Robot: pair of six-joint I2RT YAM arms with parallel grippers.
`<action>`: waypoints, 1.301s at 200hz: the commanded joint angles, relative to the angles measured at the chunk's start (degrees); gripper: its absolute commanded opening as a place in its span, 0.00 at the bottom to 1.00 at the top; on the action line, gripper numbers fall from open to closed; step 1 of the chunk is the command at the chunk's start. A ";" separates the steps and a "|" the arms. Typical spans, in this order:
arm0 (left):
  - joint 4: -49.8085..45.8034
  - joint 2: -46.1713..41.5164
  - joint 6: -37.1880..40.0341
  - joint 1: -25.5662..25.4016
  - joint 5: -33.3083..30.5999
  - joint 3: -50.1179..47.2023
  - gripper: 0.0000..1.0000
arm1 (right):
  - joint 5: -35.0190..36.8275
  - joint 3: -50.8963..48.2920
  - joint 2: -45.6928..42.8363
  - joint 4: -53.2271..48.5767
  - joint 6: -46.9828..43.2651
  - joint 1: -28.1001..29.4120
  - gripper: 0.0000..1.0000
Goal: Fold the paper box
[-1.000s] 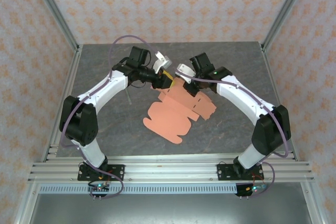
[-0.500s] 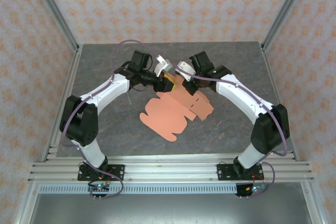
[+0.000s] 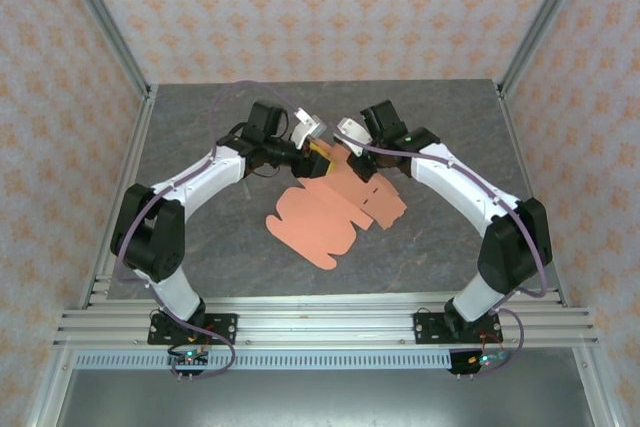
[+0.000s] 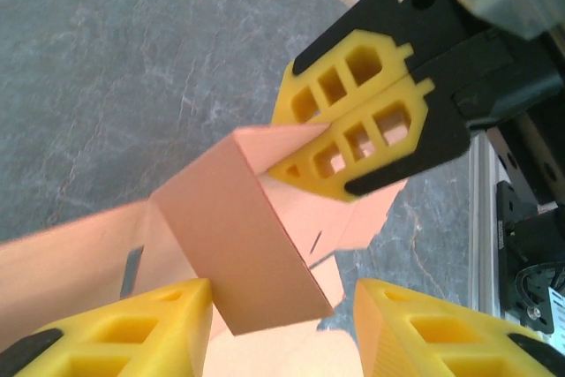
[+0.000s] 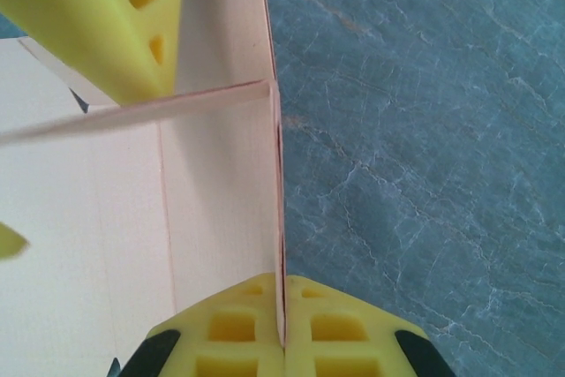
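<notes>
We saw the paper box (image 3: 330,217) lying mostly flat as a salmon-orange cut sheet near the middle of the grey table (image 3: 450,127), with both arms meeting over its 12 o'clock edge. The right gripper (image 3: 345,155), reaching in from about 2 o'clock, was clenched on a thin card wall standing upright at that edge; in its wrist view the two yellow fingers (image 5: 234,333) met tightly with the card pinched between them. The left gripper (image 3: 318,150), coming from about 10 o'clock, had its jaws parted. In its wrist view a raised flap stood in the gap, its lower corner just beside the finger at 7 o'clock, while the finger (image 4: 441,328) at 5 o'clock stood clear of it, so it gripped nothing.
</notes>
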 commanded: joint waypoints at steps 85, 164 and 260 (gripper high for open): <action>7.30 -23.44 -13.00 6.02 -26.76 -20.58 0.63 | 24.40 -5.10 -1.99 7.80 -16.36 4.33 0.00; 10.43 -9.89 -8.41 7.77 -22.62 -15.75 0.66 | 30.99 -14.85 -4.12 27.33 -30.15 7.64 0.00; 0.41 6.38 -7.14 11.30 -22.61 0.10 0.67 | 24.71 -15.29 -5.86 25.84 -31.96 6.68 0.00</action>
